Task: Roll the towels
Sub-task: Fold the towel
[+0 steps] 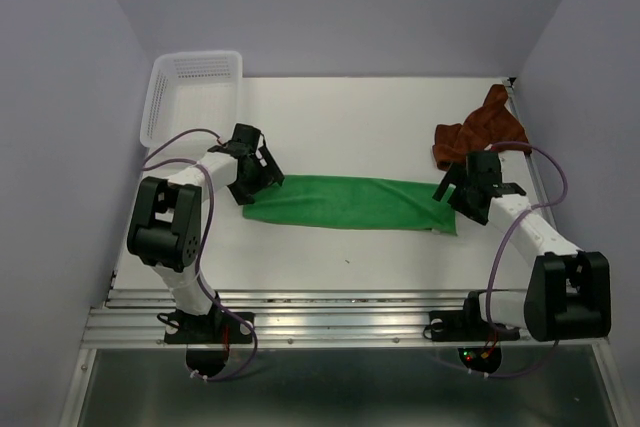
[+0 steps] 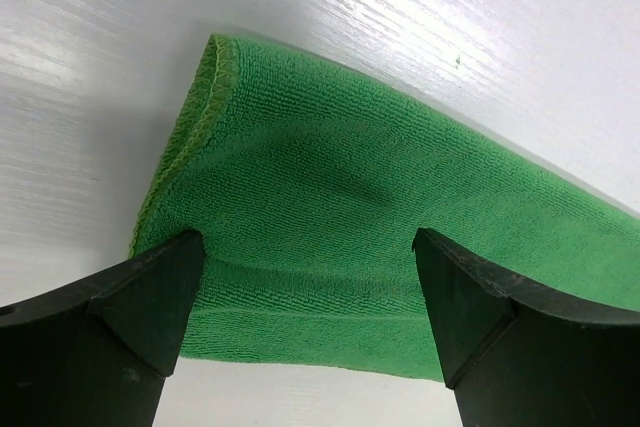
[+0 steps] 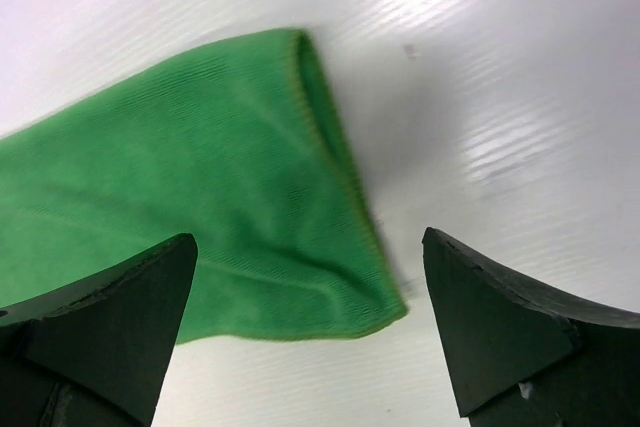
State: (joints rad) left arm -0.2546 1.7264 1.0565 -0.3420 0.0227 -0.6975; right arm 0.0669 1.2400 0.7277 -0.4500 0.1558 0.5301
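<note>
Left end effector (image 2: 308,239) agape over green towel (image 2: 330,157)

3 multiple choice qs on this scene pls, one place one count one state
1. Where is the rust-brown towel? A) near left corner B) far right corner of the table C) between the arm bases
2. How many towels are in view? A) one B) two C) three
3. How does the green towel lie? A) rolled tight B) heaped C) flat in a long strip
Answers: 1 B, bunched at far right; 2 B, one green, one rust-brown; 3 C, stretched flat between open left gripper and right gripper.
</note>
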